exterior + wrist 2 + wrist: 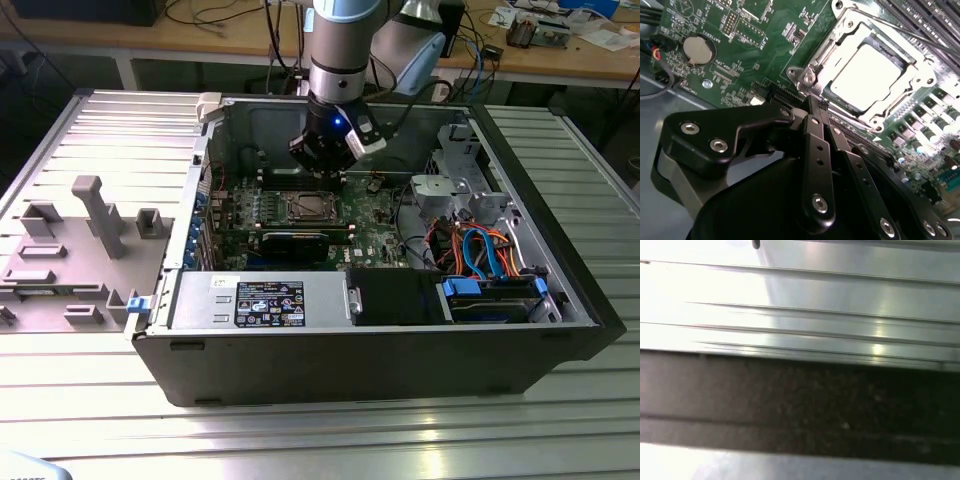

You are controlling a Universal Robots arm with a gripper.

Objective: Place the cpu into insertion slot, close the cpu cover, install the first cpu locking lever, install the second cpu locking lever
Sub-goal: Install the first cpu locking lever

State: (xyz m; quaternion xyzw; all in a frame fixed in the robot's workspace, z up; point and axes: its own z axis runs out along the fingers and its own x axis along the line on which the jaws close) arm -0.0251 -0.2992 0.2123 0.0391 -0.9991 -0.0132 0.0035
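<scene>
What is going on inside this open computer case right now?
The tool of a robot arm hangs shut and empty just above the motherboard inside the computer case. The cpu already sits in the insertion slot, and the cpu cover looks closed around it. The tool's tip is beside the cover's corner.

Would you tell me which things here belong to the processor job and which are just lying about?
Job in hand:
chip
metal cover
end effector

Lying about:
coin battery
power supply
blue cables
grey fixture
</scene>
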